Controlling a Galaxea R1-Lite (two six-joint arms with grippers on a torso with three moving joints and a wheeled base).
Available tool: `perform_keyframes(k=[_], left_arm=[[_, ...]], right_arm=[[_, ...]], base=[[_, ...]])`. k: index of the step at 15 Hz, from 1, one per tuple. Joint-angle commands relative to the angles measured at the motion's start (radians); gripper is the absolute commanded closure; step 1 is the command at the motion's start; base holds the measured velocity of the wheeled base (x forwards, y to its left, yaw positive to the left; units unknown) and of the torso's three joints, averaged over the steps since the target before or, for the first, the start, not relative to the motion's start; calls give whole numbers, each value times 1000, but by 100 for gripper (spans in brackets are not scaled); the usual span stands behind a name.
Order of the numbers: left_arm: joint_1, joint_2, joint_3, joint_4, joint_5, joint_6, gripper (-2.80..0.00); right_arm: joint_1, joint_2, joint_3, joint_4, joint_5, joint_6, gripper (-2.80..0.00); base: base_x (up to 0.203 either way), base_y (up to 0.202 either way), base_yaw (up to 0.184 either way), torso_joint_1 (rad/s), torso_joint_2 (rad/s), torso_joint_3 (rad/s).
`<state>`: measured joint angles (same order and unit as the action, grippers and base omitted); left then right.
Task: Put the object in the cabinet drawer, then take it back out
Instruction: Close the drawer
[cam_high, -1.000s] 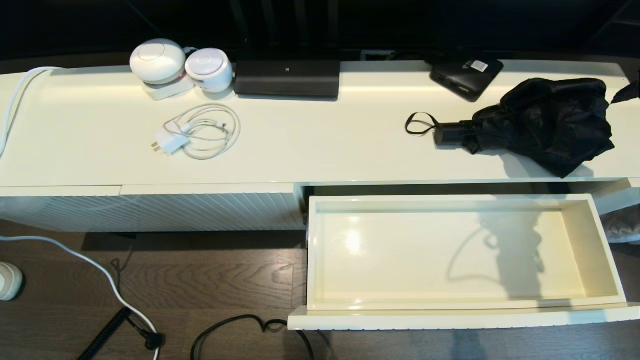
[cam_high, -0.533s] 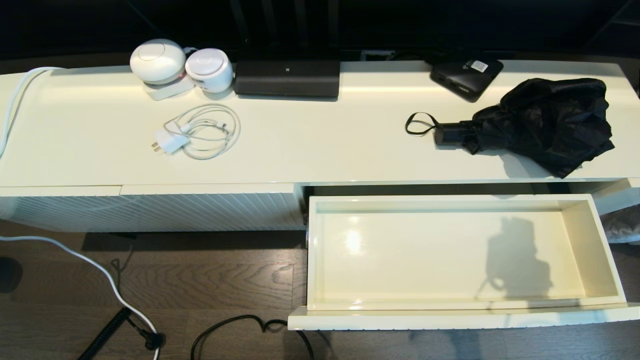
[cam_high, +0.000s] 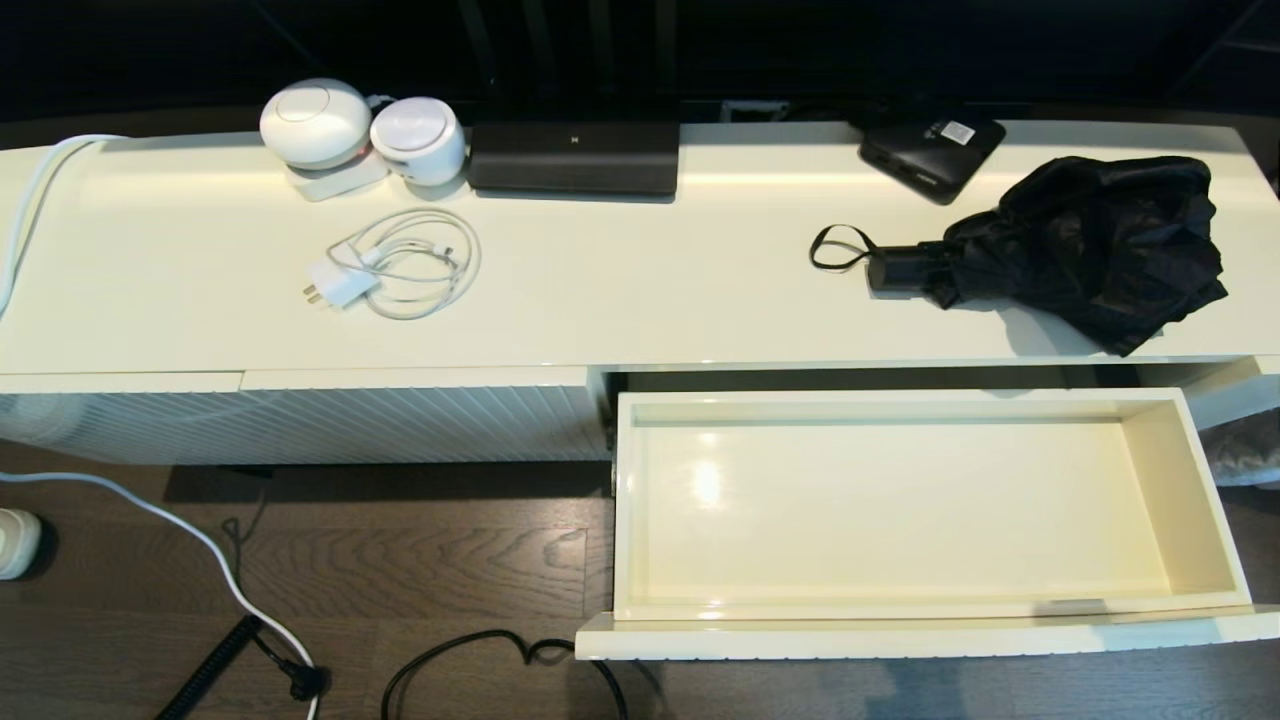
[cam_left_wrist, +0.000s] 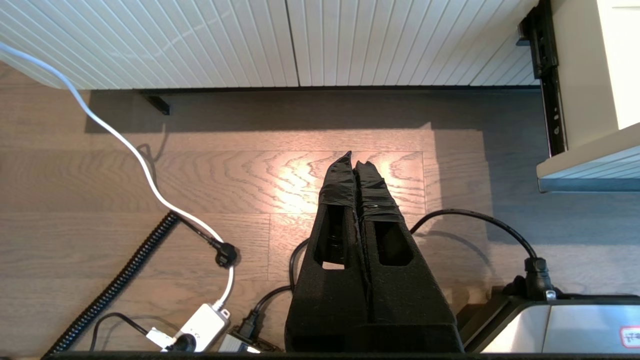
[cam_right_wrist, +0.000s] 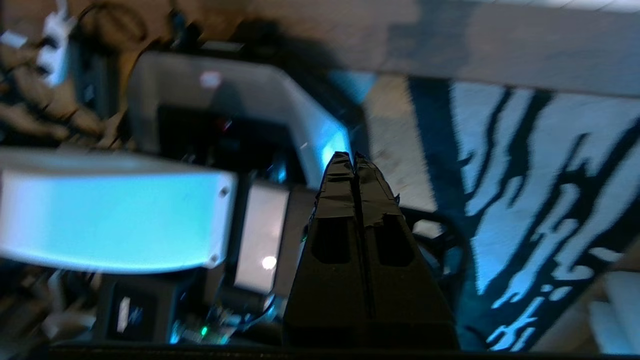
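My right fingers (cam_right_wrist: 354, 160) pressed together, empty, low beside the base; umbrella (cam_high: 1085, 245) on cabinet looks light, floppy, slippery, so grip its stiff handle (cam_high: 898, 270)

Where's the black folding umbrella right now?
In the head view, the black folding umbrella lies on the cream cabinet top, right side, beside the flat black box, behind the open drawer.

umbrella (cam_high: 1085, 245) on cabinet top (cam_high: 620, 290), drawer (cam_high: 1195, 500) below

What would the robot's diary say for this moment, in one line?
umbrella: on cabinet top | drawer: open, empty | left gripper: shut, above floor | right gripper: shut, holding nothing
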<state>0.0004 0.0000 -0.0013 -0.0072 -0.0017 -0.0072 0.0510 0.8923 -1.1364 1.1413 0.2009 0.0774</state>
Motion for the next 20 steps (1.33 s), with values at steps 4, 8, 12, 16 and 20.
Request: perform_keyframes(k=[4,8,12,16,20], left_arm=[[1,0,0,-1,0,0,0],[0,0,0,-1,0,0,0],[1,0,0,-1,0,0,0],[0,0,0,-1,0,0,0],[0,0,1,-1,0,0,0]], right_arm=[[43,-78,208,39,182,-5,0],[112,1,365,-6,272,-26,0],[195,142,508,-205,278,-44,0],[206,219,556,-332,270,-48,0],[207,273,558,-379,233,-48,0]], base=[[0,0,0,0,0,0],[0,0,0,0,0,0],[0,0,0,0,0,0],[0,0,0,0,0,0],[0,0,0,0,0,0]])
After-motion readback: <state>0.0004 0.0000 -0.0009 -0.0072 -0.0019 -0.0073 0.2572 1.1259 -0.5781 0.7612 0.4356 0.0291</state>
